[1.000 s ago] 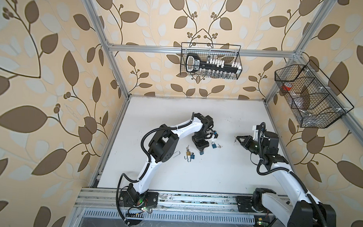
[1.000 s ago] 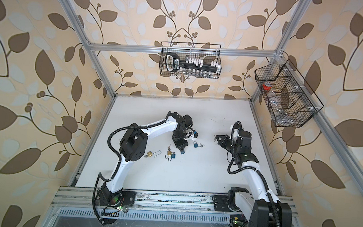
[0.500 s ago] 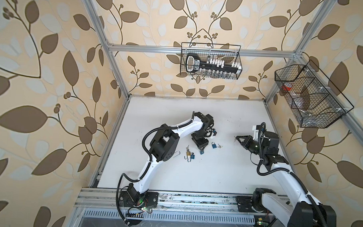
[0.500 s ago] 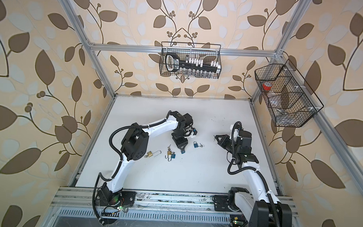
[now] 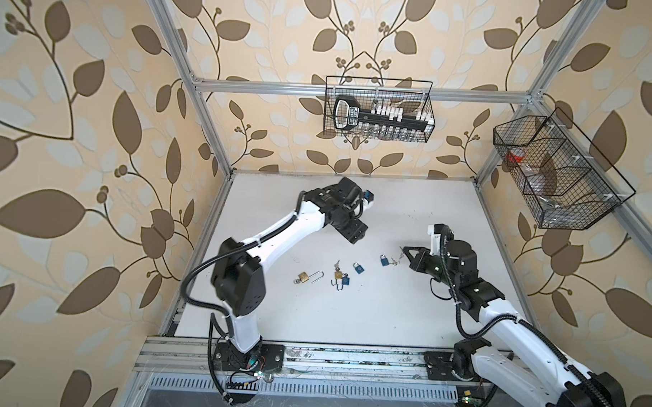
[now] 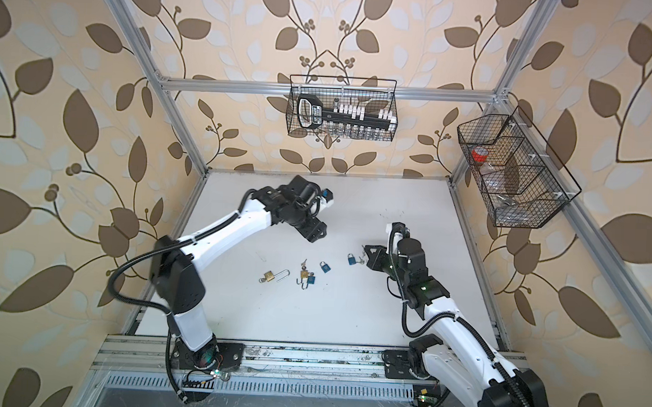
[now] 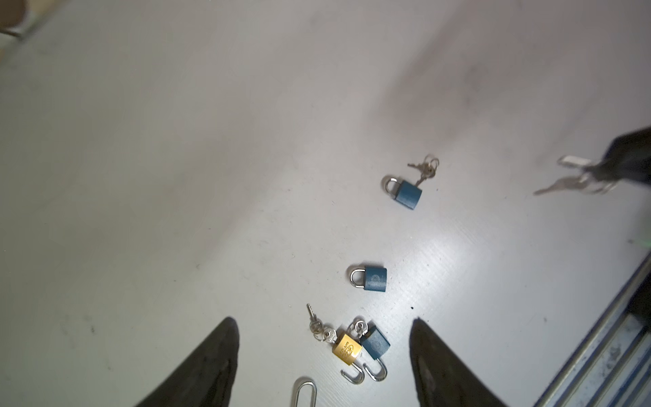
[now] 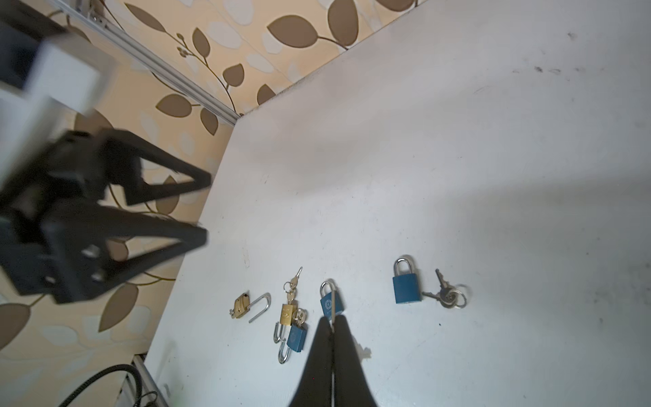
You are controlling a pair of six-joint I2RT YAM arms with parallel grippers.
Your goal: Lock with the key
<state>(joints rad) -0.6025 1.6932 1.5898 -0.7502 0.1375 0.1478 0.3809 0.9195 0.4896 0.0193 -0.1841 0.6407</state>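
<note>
Between the black fingers of my right gripper (image 8: 331, 320), which are pressed together, sits a small silver key (image 8: 331, 314). Only its thin edge pokes past the tips in the right wrist view, while the left wrist view shows its blade and ring dangling from them. That gripper hangs above the white tabletop (image 5: 387, 326), on the right in both top views.

Nearest to it lies a blue padlock with a closed silver shackle (image 5: 383, 260), flat on the table, with a loose bunch of small keys (image 8: 447, 296) just beside its body. Further left lies a second closed blue padlock (image 5: 358, 268), alone and apart from its neighbours. Next comes a touching pair: a small brass padlock (image 5: 338, 275) with keys against it and a third blue padlock (image 5: 346, 281), both with their shackles sprung open. To their left lies a brass padlock with a long open shackle (image 5: 304, 277).

My left gripper (image 5: 354, 238) hangs over the table beyond the row of locks, towards the back wall, its fingers spread wide with nothing between them. On that wall hangs a black wire basket (image 5: 377, 80).
</note>
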